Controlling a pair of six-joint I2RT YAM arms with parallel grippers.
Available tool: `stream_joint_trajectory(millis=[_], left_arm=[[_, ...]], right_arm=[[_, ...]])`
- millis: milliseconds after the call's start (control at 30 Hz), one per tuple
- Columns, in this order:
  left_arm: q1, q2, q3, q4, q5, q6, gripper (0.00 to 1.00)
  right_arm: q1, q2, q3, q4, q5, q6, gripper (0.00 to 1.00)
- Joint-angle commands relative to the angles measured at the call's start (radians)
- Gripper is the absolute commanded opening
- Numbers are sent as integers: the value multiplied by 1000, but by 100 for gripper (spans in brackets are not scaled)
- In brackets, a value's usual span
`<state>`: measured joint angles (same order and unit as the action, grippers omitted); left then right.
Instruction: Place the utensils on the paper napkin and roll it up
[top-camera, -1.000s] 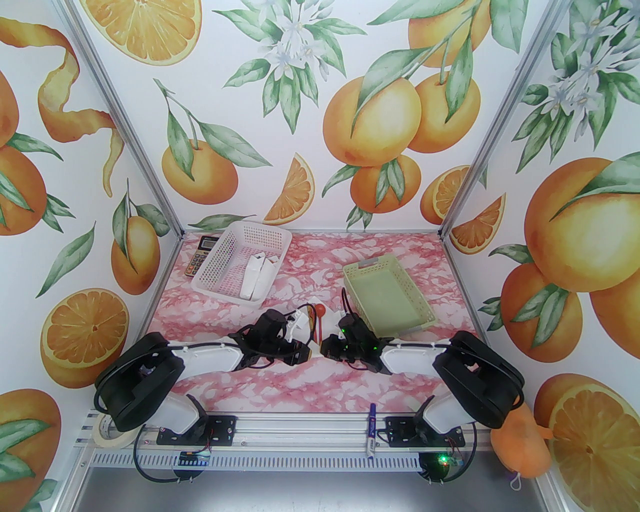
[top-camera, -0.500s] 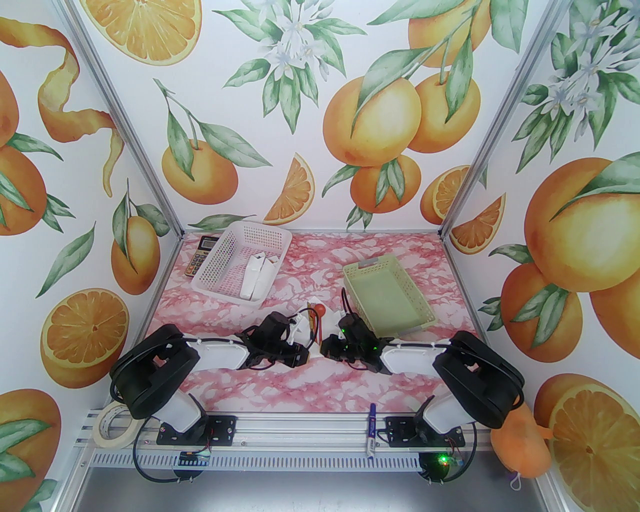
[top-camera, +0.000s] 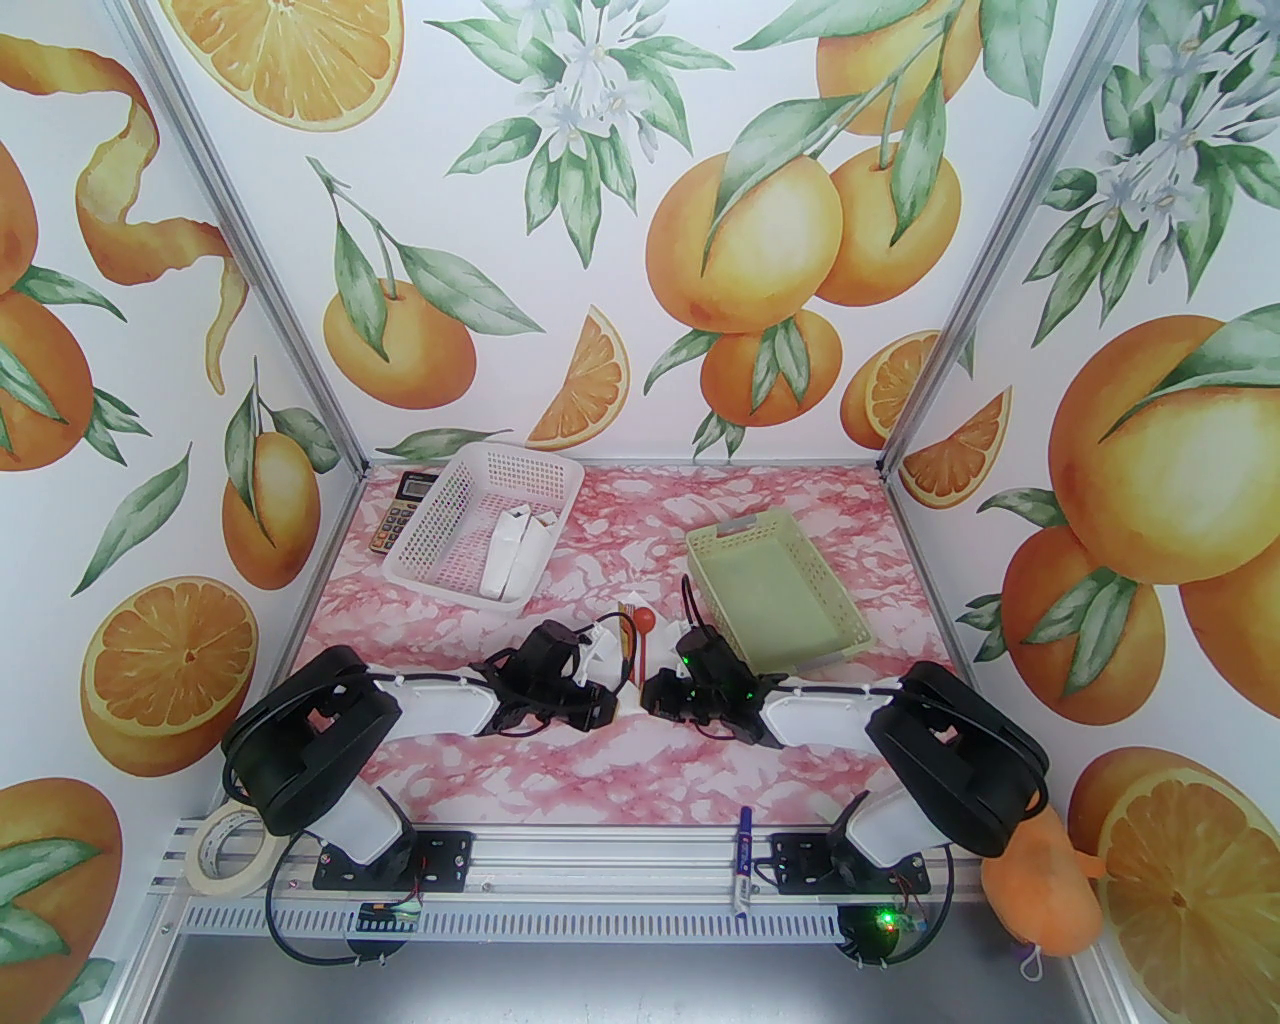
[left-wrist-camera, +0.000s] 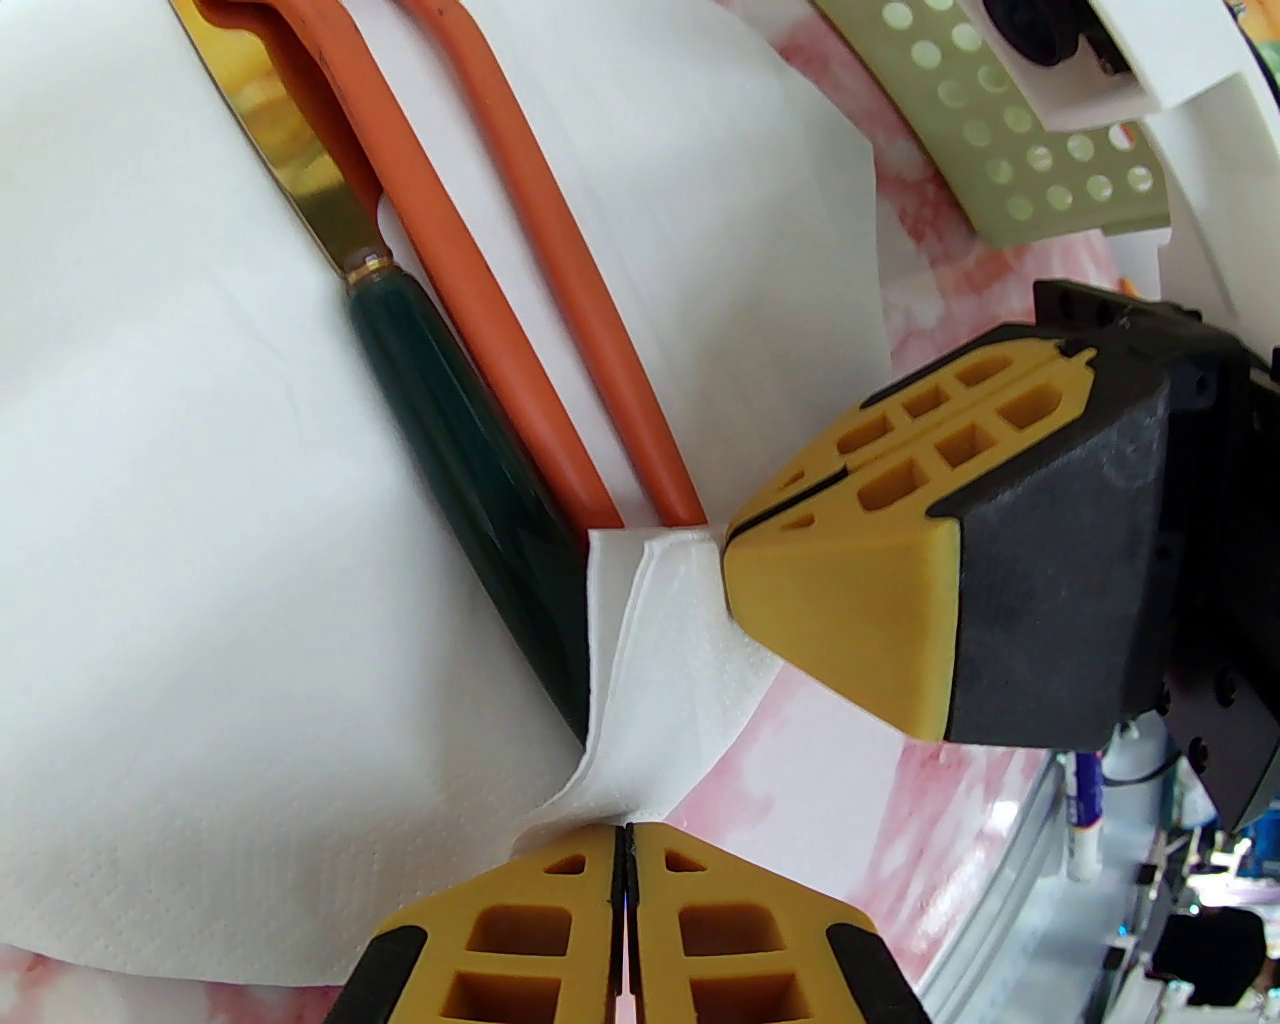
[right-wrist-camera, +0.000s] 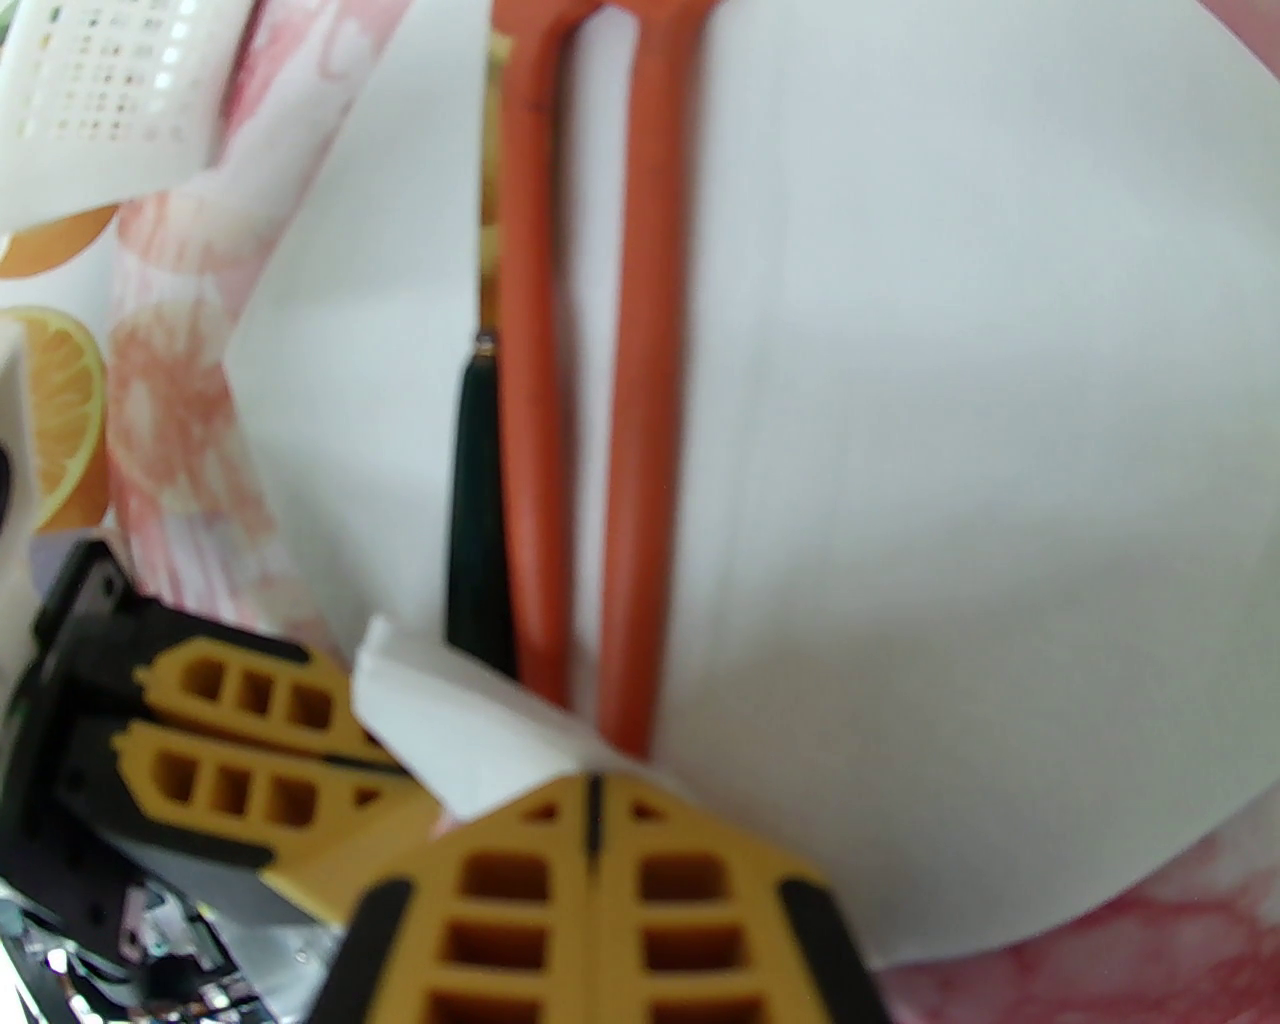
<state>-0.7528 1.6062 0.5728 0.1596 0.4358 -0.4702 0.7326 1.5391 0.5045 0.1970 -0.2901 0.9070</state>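
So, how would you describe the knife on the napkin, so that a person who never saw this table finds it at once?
On the pink marbled table, just left of the pale green basket, lies a white paper napkin with three slim utensils side by side. The knife is the leftmost: dark green handle and gold blade, while its two neighbours are orange-red.

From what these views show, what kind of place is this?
Probably a robot test booth, not a home. Orange-print walls sit in an aluminium frame, and the left arm and right arm are bolted to a metal rail at the near edge of the table.
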Motion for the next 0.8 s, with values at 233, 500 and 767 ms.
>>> stream_joint_trajectory(millis=[233, 500, 767], left_arm=[[16, 43, 48, 7, -4, 28, 11], [15, 67, 40, -3, -28, 41, 11], [15, 54, 4, -3, -38, 36, 10]], right_arm=[[6, 3, 14, -54, 31, -19, 0], [5, -17, 38, -75, 26, -28, 0], [-2, -121, 131, -205, 31, -92, 0]])
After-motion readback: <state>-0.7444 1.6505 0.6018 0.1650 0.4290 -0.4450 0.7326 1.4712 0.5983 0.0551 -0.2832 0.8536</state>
